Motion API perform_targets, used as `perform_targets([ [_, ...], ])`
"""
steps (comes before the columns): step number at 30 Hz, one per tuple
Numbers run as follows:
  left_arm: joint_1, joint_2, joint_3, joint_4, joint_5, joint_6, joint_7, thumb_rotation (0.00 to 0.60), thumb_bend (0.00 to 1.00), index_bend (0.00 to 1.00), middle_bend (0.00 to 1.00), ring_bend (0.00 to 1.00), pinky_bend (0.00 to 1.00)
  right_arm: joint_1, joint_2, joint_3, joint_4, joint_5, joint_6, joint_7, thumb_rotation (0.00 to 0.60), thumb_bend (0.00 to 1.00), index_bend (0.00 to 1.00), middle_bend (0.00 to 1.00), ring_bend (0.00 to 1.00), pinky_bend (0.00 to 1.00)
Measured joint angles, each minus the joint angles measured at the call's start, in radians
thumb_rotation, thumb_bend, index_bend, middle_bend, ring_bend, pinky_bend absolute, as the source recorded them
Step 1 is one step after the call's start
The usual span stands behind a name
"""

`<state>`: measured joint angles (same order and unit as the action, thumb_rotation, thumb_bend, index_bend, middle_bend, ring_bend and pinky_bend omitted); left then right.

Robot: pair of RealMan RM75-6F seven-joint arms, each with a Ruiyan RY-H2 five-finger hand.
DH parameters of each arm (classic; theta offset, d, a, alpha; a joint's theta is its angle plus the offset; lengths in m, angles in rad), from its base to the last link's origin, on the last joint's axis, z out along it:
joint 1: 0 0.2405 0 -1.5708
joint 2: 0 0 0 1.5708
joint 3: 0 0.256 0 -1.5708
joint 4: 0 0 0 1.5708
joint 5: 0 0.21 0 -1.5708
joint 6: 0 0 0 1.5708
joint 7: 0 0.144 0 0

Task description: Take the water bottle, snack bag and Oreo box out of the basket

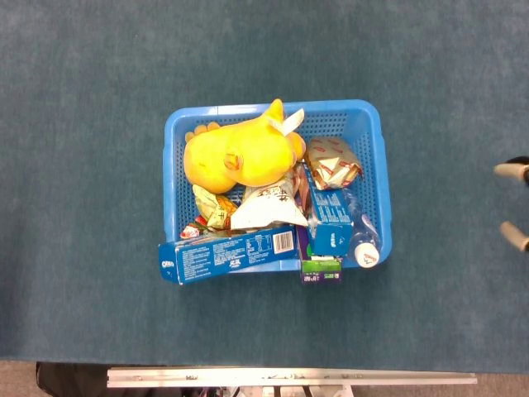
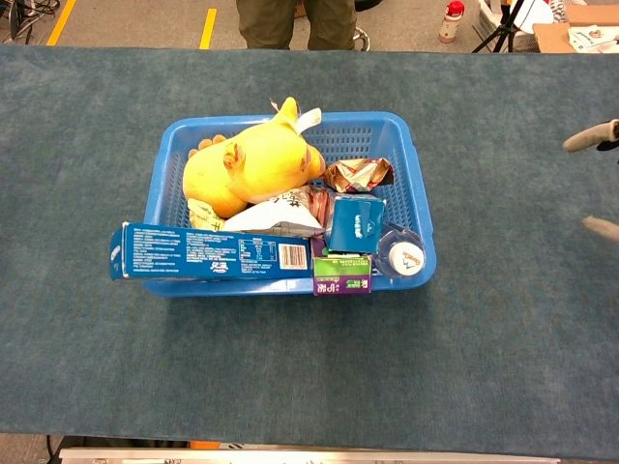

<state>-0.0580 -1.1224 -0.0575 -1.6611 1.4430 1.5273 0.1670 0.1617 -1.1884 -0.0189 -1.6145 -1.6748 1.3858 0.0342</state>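
Nothing removed yet; all three targets are in the basket (image 1: 173,165), centre of frame on the teal table (image 1: 83,99).

- Water bottle (image 1: 364,245): lies along the basket's right wall, white cap toward lower right corner.
- Oreo box (image 1: 229,255): laid across the bottom rim, left end poking past the basket's lower left corner.
- Snack bag (image 1: 266,208): mid-basket, wedged under a yellow plush toy (image 1: 241,154) w/ the box just below it.

Right hand (image 1: 514,203): only fingertips seen at right edge of frame, spread apart, nothing between them. Left hand not seen in either view.

Judged step: approach to bottle, nearest item to that hand. Advice: grasp to be made around the bottle body, not the cap; lift straight up so the small blue carton (image 1: 329,220) beside it is not dragged. Basket may slide.
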Motion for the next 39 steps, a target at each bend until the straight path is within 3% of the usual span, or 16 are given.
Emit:
perform_targets([
  [17,0.032,0.023,-0.001,-0.033,0.011,0.053,0.003,0.600,0.45,0.42,0.41,0.39,0.44,0.203,-0.027,-0.006,-0.155,-0.122,-0.233,-0.182,0.600,0.12,0.28,0.30,0.26,0.34],
  [39,0.022,0.028,-0.004,-0.031,0.019,0.029,-0.021,0.600,0.45,0.42,0.41,0.39,0.44,0.179,-0.142,-0.040,-0.156,-0.088,-0.227,-0.388,0.600,0.12,0.28,0.32,0.27,0.34],
])
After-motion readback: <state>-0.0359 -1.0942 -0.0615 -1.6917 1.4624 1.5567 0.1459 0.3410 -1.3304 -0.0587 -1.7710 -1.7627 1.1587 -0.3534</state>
